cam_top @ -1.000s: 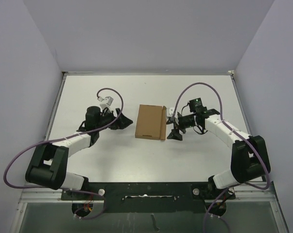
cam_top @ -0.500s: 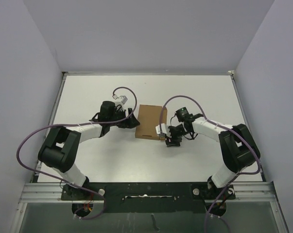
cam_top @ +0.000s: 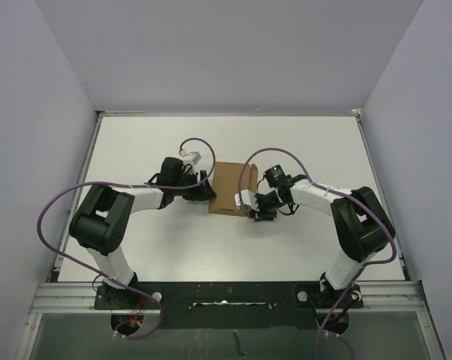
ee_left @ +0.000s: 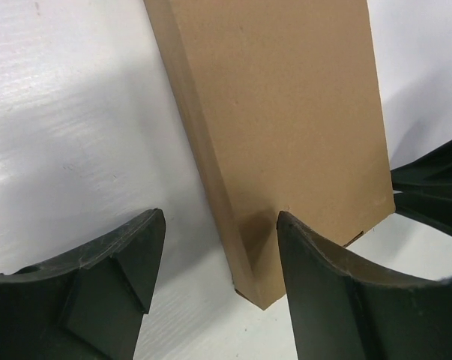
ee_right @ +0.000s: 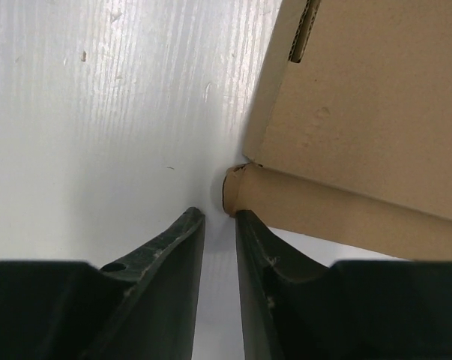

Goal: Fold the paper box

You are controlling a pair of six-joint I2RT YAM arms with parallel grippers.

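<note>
**Flanking the flat brown kraft cardboard box [cam_top: 229, 187]**

It lies mid-table between my arms, long axis near-to-far; the left gripper [ee_left: 220, 221], jaws apart, straddles its left edge; the right gripper [ee_right: 218, 215], narrowed to an empty slit, points at its near-right corner.

No text, label, brand or number is readable anywhere.
</note>
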